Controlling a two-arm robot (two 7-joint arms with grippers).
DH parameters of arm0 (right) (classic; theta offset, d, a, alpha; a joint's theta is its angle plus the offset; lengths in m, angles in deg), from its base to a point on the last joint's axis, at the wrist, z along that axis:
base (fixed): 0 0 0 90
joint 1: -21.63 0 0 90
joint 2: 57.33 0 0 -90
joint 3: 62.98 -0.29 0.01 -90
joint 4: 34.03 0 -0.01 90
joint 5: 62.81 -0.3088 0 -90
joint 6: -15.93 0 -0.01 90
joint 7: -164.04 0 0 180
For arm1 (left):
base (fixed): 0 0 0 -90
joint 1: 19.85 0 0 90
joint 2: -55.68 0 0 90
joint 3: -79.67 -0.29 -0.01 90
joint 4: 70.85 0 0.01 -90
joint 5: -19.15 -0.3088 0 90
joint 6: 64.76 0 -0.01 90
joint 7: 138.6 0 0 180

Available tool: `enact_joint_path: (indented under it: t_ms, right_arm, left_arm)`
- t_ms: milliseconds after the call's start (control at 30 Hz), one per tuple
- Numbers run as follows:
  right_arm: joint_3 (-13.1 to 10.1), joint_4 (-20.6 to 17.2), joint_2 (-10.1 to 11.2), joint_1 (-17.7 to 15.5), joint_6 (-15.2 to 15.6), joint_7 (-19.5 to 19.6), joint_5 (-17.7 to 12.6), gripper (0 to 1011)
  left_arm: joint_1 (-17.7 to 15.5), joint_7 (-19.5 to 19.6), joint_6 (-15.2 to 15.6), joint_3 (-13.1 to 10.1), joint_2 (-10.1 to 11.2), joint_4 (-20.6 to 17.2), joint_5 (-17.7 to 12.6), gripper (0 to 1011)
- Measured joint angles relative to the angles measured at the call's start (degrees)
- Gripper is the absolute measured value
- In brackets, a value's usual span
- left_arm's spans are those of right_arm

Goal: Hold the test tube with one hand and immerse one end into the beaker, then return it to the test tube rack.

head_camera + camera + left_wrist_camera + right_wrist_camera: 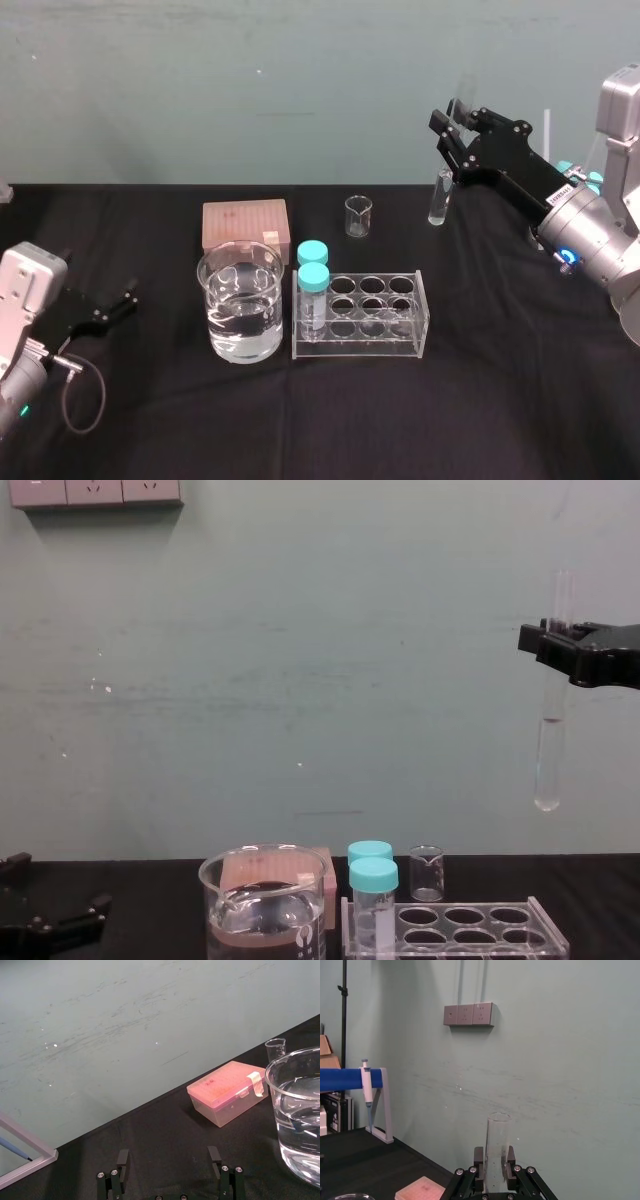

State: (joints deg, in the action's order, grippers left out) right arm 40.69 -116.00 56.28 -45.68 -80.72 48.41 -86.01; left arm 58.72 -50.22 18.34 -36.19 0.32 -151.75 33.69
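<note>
- Right gripper point(548, 640): raised high over the far right of the table, fingers clamped on the upper part of the test tube point(548, 765).
- Test tube: hangs clear of everything, well above the tabletop. Its long axis is close to vertical in the chest view, open mouth at 12 o'clock, rounded end at 6 o'clock. Clear liquid fills the lower part, its surface visible in the chest view.
- Beaker point(240, 305): stands left of centre, part filled with clear liquid. In the head view it lies at about 8 o'clock from the right gripper point(452, 135), well apart and much lower.
- Test tube rack point(360, 345): just beside the beaker, at its 3 o'clock and at about 7 o'clock from the held tube. Two teal-capped vials point(313, 290) fill its left-hand holes; the other holes are free.
- Left gripper point(118, 306): low by the table at the beaker's 9 o'clock, fingers spread, holding nothing. It is nearer the beaker but appears idle.
- Judgement: the dip calls for carrying the tube toward 8 o'clock until its rounded end is over the beaker's mouth, axis kept upright, then lowering it.
- Also present: tiny beaker point(358, 216) and pink box point(245, 225) at the back, off that line.
</note>
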Motion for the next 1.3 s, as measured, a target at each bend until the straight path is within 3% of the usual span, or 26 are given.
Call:
enact_joint_path:
  t_ms: [1300]
  right_arm:
    - [0.5,0.6,-0.3,-0.1,0.8,-0.4,0.2,242]
  left_arm:
    - [0.0,0.0,0.0,0.0,0.0,0.0,0.0,1000]
